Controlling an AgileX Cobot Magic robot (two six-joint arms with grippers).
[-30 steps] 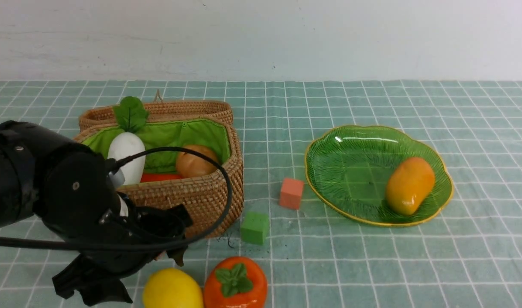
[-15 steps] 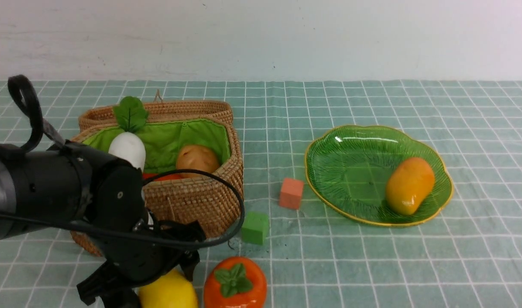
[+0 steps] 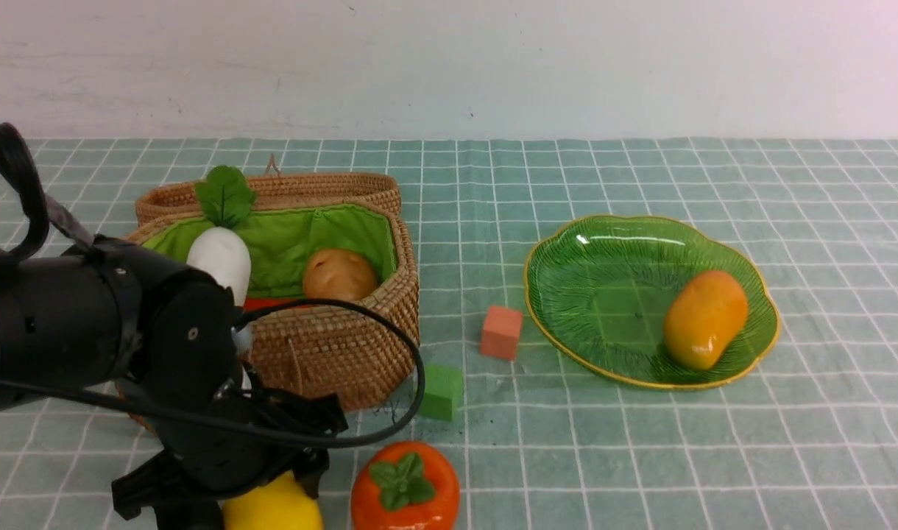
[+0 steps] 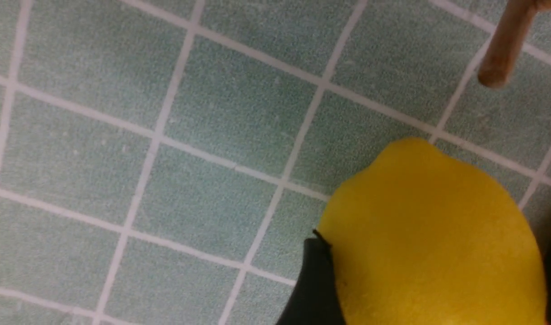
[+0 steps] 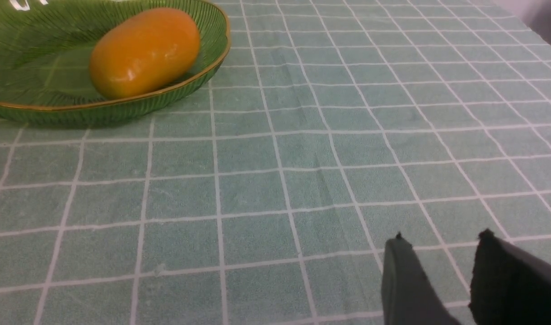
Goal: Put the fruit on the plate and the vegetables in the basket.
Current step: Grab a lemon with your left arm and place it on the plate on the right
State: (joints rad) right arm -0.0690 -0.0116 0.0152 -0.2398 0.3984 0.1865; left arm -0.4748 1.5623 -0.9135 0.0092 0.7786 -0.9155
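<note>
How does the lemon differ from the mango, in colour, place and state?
The lemon is plain bright yellow; the mango is yellow-orange. The lemon lies on the checked cloth near the front edge; the mango lies in the green plate. The lemon sits between the fingers of the left tool; nothing is near the mango. Both are glossy, smooth toy fruits.

A pale green tablecloth [image 3: 640,456] with a white grid covers the table — flat, a few faint creases showing in the right wrist view. Behind the cloth's far edge rises a plain whitish wall [image 3: 567,66], lightly scuffed — perhaps painted plaster. Light is even and soft.
</note>
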